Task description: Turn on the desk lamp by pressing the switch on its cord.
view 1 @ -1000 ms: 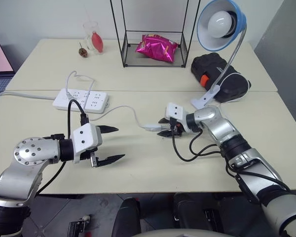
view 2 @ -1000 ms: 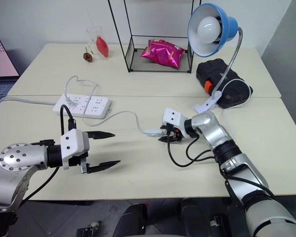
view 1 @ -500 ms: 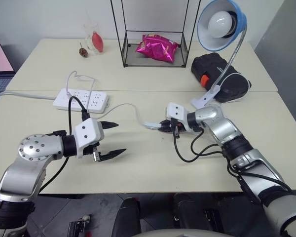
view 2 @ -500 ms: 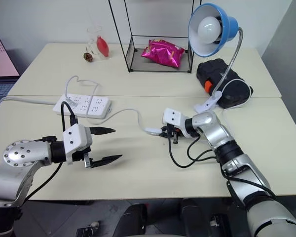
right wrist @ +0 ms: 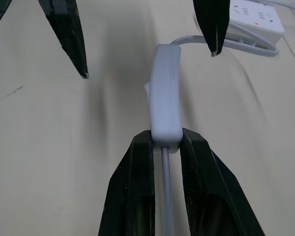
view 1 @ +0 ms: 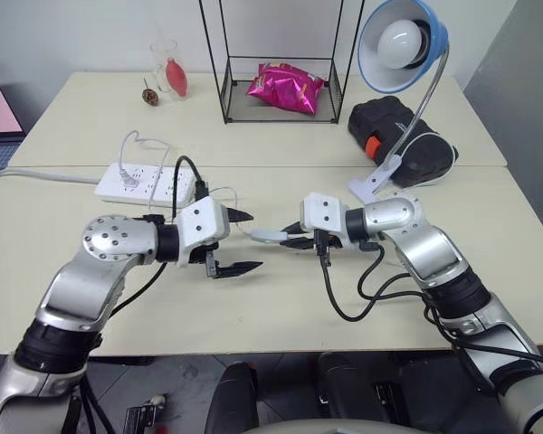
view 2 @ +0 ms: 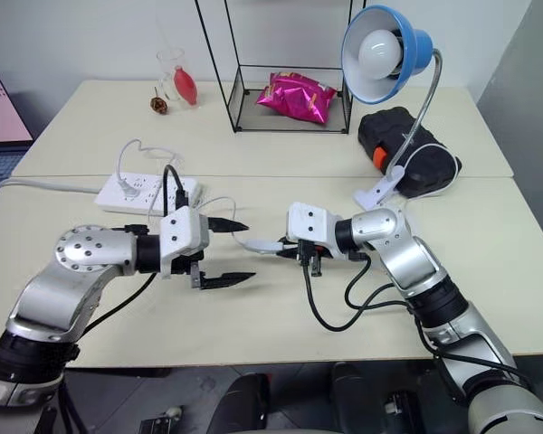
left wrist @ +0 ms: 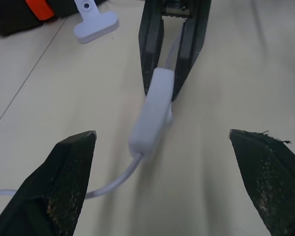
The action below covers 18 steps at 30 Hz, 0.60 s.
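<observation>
The desk lamp (view 1: 403,43) has a blue shade and a white bulb and stands clipped at the back right; the bulb looks unlit. Its thin white cord (view 1: 224,193) runs across the near table to the small white switch (view 1: 270,236). My right gripper (view 1: 295,235) is shut on the end of the switch (right wrist: 165,93) where the cord goes in, and holds it just above the tabletop. My left gripper (view 1: 254,241) is open and faces the switch's free end (left wrist: 151,114), one finger on each side and apart from it.
A white power strip (view 1: 145,181) lies at the left. A black case (view 1: 400,137) sits behind the lamp's clip. A wire rack holding a pink bag (view 1: 285,86) and a glass (view 1: 166,68) stand at the back. A black cable (view 1: 353,303) loops below my right arm.
My right gripper closed on the switch and drew it up and toward me. My left gripper swung right and forward to face the switch, staying open.
</observation>
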{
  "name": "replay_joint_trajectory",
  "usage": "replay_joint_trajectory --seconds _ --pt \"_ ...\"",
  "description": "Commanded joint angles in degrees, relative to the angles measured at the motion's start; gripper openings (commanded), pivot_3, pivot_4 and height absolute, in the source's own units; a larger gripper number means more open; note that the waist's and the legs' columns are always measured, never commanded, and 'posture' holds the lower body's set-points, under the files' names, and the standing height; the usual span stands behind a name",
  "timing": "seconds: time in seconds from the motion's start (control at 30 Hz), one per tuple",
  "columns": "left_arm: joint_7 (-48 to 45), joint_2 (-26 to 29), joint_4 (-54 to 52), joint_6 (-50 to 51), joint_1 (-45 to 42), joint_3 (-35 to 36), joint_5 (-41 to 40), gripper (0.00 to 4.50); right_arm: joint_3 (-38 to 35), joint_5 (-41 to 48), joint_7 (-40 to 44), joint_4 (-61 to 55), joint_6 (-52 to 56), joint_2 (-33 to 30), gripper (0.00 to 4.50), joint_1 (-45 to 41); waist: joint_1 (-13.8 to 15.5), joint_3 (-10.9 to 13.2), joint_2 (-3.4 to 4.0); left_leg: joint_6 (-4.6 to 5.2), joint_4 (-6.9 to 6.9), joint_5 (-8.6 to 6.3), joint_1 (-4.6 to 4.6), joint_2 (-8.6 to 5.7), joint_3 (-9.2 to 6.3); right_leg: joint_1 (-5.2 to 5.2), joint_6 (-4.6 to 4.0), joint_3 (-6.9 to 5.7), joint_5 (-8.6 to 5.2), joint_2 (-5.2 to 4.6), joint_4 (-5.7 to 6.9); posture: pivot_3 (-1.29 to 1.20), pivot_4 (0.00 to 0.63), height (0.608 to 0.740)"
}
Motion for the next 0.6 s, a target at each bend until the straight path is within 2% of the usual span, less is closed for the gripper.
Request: replay_joint_trajectory --seconds 0.03,0.6 --pt "-0.51 -0.71 1.41 -2.05 -1.98 -1.21 1.82 4.5 -0.51 0.44 -0.55 -3.26 0.57 -0.29 0.37 -0.37 0.0 0.0 0.0 0.0 -0.01 0.0 0.0 0.0 0.0 0.0 0.0 0.0 0.0 0.0 0.0 0.0 0.15 0.74" --pt "-1.39 -2.86 5.46 -5.23 -3.62 -1.97 3.96 4.5 0.78 -0.07 -0.44 -3.59 0.5 -0.66 0.37 -0.17 0.03 0.0 0.0 0.0 0.0 0.0 -0.01 0.0 -0.01 0.0 0.0 0.0 0.0 0.0 -0.01 0.0 0.15 0.74"
